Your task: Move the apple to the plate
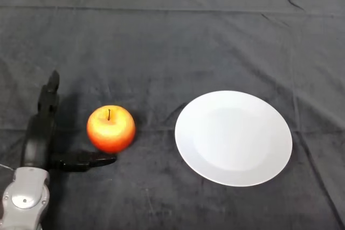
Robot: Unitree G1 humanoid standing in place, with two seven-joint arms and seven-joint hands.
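Note:
A red and yellow apple (111, 127) stands upright on the dark cloth, left of centre. A white round plate (233, 137) lies to its right, bare, a short gap away. My left hand (38, 138) rests just left of the apple, open. Its fingers (49, 94) point straight away from me, and the thumb (89, 160) reaches right, under the apple's near side. The thumb tip is close to the apple; I cannot tell if it touches. The hand holds nothing.
The dark cloth (172, 41) covers the whole table, with a few creases at the back right.

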